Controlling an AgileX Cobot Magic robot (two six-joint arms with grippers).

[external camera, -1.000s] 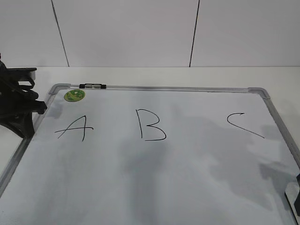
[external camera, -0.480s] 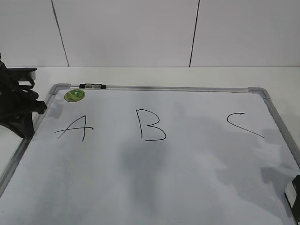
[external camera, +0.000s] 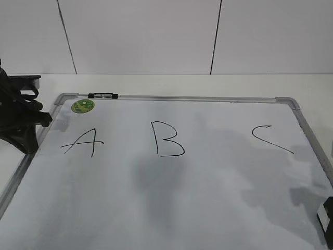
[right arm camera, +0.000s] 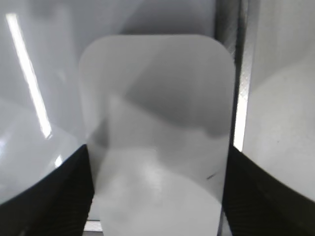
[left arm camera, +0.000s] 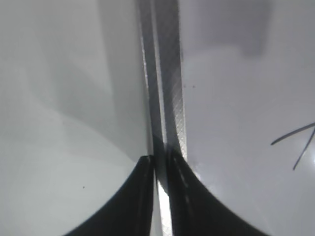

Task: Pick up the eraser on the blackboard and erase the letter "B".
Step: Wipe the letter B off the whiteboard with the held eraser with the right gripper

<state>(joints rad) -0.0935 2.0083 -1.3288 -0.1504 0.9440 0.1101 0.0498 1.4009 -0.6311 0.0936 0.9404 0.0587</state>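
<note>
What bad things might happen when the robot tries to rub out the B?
1. The eraser sits between the right claw fingers near the board's right frame; a loose hold might let it slip.
2. The B stands between the A and C, so a wide wipe might smudge those too.

Eraser [external camera: 324,217] and left arm [external camera: 18,117], both edge-cropped.

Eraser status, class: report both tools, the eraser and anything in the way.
Left tool shut, over the board frame. Right tool straddling the eraser, grip unclear. Letter B intact. Green magnet off the path.
</note>
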